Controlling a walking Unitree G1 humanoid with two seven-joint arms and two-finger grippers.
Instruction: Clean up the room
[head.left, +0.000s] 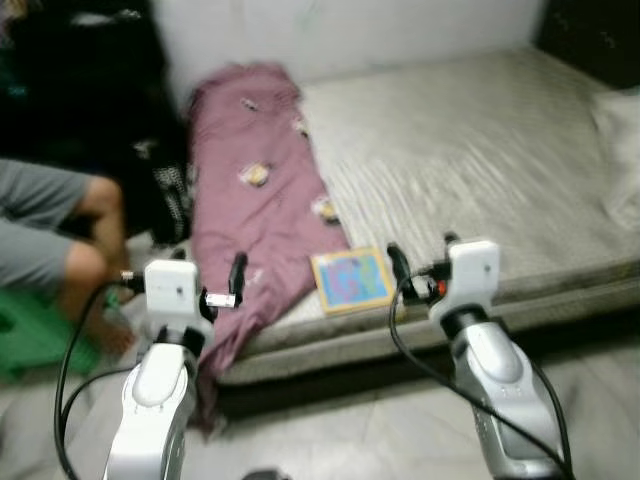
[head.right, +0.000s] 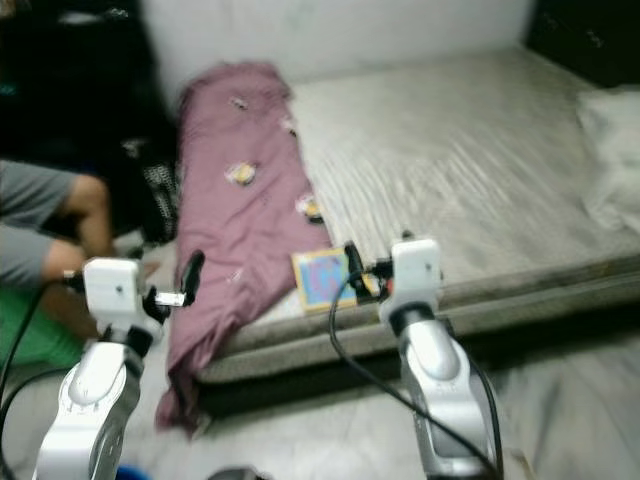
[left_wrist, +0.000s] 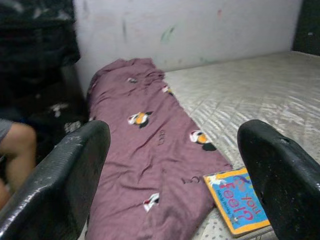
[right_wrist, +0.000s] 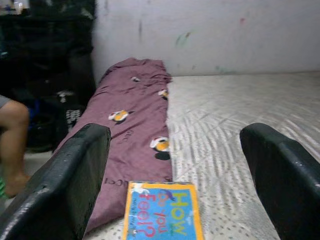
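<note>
Low grey quilted mattress (head.left: 480, 150) lies on the floor against the white wall. Long mauve printed blanket (head.left: 255, 200) runs along its left edge. Blue, yellow-bordered picture book (right_wrist: 162, 217) rests at the front edge beside the blanket. Left gripper (left_wrist: 170, 185) and right gripper (right_wrist: 175, 185) hover before it, fingers spread, empty.

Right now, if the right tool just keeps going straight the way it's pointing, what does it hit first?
Hard to say. The book lies on the mattress edge, seen between the open fingers of the right tool, but depth is unclear, so the tool could meet it or pass above it toward the white wall behind the mattress.
</note>
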